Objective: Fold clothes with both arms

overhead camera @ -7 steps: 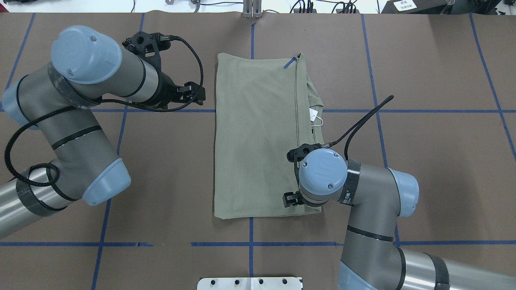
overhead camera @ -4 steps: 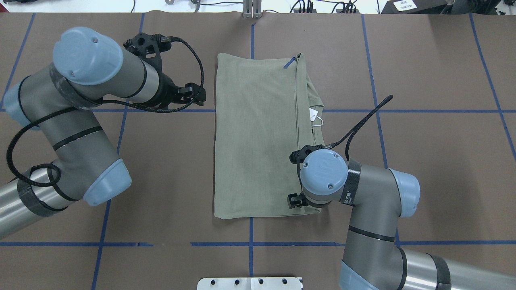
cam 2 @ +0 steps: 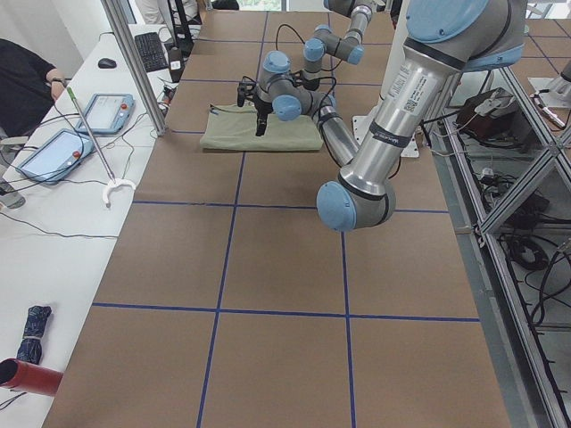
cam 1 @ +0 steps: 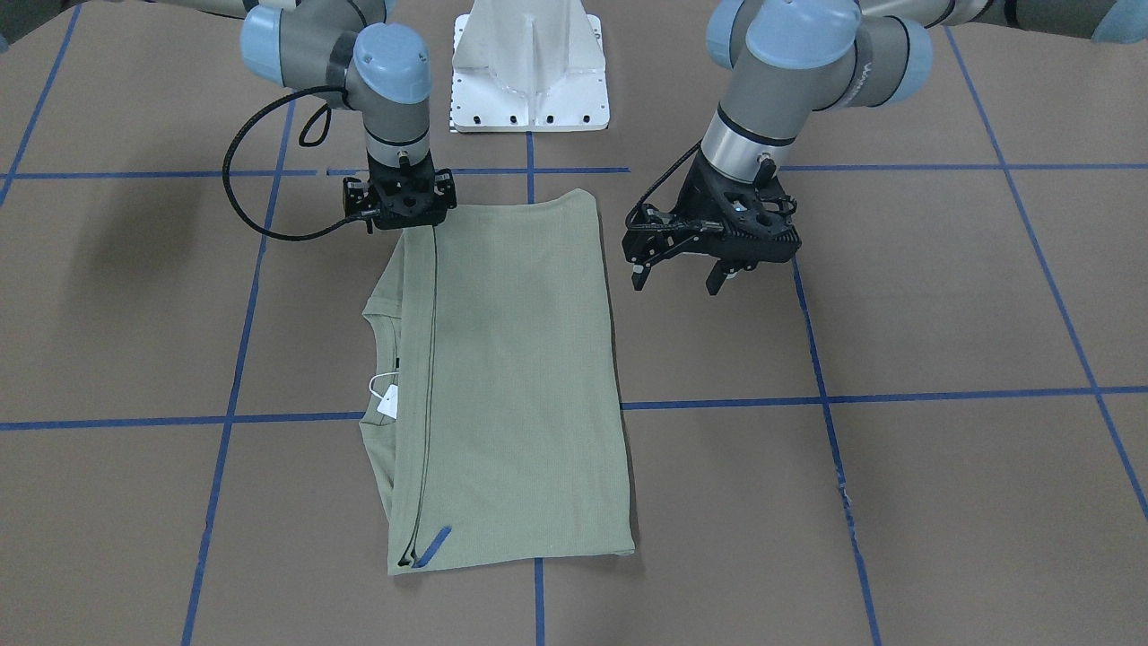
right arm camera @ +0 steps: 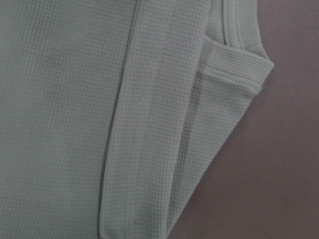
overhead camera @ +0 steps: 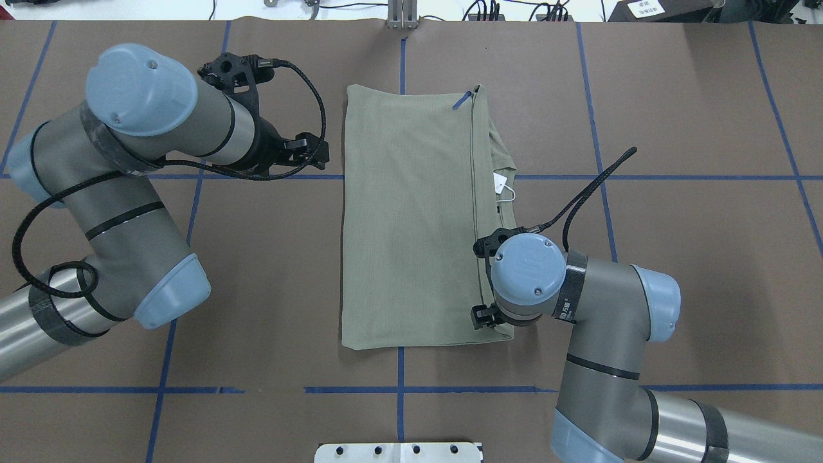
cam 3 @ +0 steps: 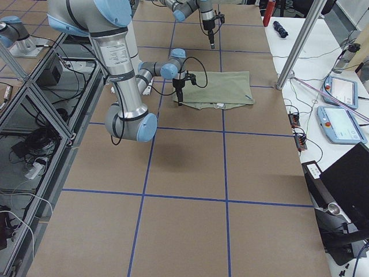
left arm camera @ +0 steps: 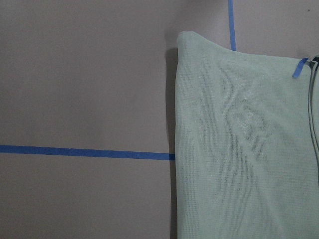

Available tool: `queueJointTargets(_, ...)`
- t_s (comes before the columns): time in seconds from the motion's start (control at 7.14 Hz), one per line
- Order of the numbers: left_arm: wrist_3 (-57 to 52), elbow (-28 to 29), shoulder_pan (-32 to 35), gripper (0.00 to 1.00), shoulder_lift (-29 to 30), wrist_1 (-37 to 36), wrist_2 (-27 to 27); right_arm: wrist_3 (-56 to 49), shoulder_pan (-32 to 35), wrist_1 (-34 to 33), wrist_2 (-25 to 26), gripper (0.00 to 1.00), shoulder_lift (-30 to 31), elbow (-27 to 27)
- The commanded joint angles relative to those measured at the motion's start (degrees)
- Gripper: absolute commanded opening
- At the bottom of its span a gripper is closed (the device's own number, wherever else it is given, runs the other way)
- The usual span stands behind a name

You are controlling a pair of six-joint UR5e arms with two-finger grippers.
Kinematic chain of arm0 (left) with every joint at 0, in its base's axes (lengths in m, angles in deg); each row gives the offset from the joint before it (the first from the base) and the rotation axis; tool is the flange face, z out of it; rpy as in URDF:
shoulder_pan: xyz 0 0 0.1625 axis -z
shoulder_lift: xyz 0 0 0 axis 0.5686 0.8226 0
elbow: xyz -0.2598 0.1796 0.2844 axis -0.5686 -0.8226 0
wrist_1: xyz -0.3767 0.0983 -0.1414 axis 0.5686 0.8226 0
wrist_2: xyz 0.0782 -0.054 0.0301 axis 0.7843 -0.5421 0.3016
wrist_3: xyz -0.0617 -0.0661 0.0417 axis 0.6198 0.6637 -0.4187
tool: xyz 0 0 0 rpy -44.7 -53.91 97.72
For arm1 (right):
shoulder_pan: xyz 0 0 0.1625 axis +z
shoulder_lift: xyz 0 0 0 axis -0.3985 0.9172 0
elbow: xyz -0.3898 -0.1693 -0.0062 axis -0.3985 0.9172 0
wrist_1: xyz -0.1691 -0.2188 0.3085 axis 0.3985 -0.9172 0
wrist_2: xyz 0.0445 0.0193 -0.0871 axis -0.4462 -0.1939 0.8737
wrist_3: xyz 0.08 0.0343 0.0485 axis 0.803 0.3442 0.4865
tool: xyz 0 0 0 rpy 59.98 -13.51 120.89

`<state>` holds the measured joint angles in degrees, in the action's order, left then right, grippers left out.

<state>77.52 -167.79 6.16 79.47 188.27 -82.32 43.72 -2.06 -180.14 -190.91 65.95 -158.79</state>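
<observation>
From across the table (cam 1: 897,314), I see the green shirt (cam 1: 511,377) lying flat in the middle, folded into a long rectangle. Its white hang tag (cam 1: 387,402) peeks out at the collar side, and a short strip of blue tape (cam 1: 432,547) sits on the far corner. The left gripper (cam 1: 677,280) hangs above the bare table just beside the shirt's long edge, not touching it, with its jaws spread wide. The right gripper (cam 1: 408,220) points straight down on the shirt's corner nearest the robot. Its jaws are spread wide.

From above, the shirt (overhead camera: 405,218) lies between both arms. The left gripper (overhead camera: 315,149) is close to its edge, and the wrist hides the right gripper's fingers.

From the two table ends the shirt (cam 2: 259,134) (cam 3: 222,86) looks small and flat.

The left wrist camera shows the shirt's corner (left arm camera: 244,139) and a blue tape line (left arm camera: 84,152) on the table.

The right wrist camera shows layered knit folds (right arm camera: 149,124) and some bare table at very close range.
</observation>
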Motion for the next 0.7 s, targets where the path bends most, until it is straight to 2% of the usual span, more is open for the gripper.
queueJointTargets(0.0, 0.0, 0.1, -0.1, 1.00, 0.1, 0.2, -0.1, -0.3, 1.4, -0.1, -0.1, 1.00, 1.7, -0.7)
queueJointTargets(0.28, 0.0, 0.2, -0.2, 1.00, 0.2, 1.3, -0.1, -2.1, 2.8, 0.0, -0.1, 1.00, 6.1, -3.1)
queueJointTargets(0.56, -0.1, 0.2, -0.2, 1.00, 0.1, 1.3, -0.1, -2.2, 3.8, 0.1, -0.2, 1.00, 6.1, -4.5)
